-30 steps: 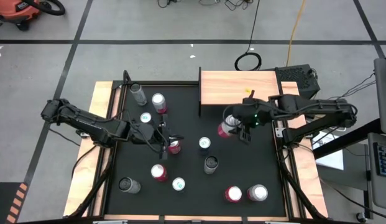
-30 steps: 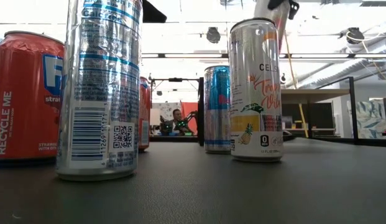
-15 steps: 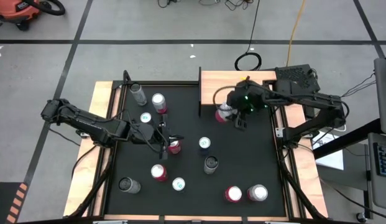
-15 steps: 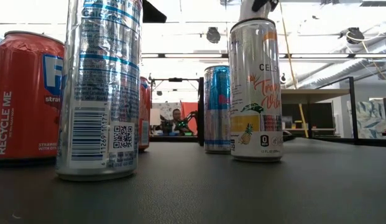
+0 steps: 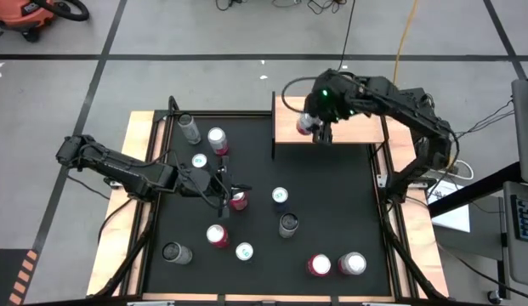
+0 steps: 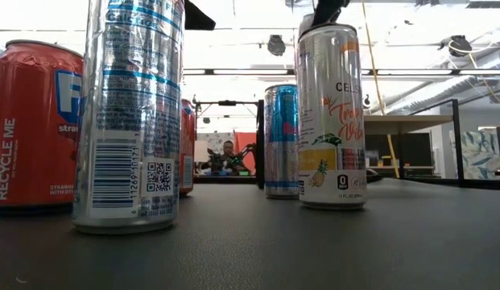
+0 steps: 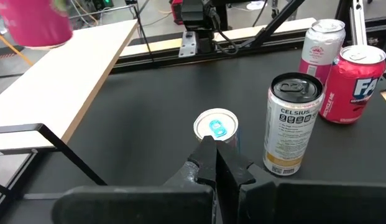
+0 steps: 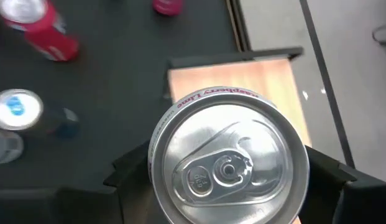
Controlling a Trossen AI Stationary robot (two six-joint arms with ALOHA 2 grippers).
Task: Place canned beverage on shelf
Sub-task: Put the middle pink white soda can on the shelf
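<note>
My right gripper is shut on a pink beverage can, held in the air over the shelf, a light-wood board at the table's far side. The can's silver top faces the wrist camera. The pink can also shows above the shelf's pale board in the left wrist view. My left gripper is shut, high over the black mat beside a red can. A blue-tabbed can stands just beyond its fingertips. My right gripper pinches the pink can's side wall between its two fingers, one on each side just below the rim. The fingers slant down from above. The can is lifted clear above the shelf, roughly upright. My left gripper does not touch the red can.
Several cans stand about the black mat: a silver one and a pink one at the far left, a Celsius can mid-table, two near the front right. A black upright post borders the shelf's left end.
My right gripper has carried the pink can from over the mat toward the table's far edge and upward, until it hangs over the shelf. The wrist has rolled and tipped further down on the way. The jaws have stayed shut on the can.
</note>
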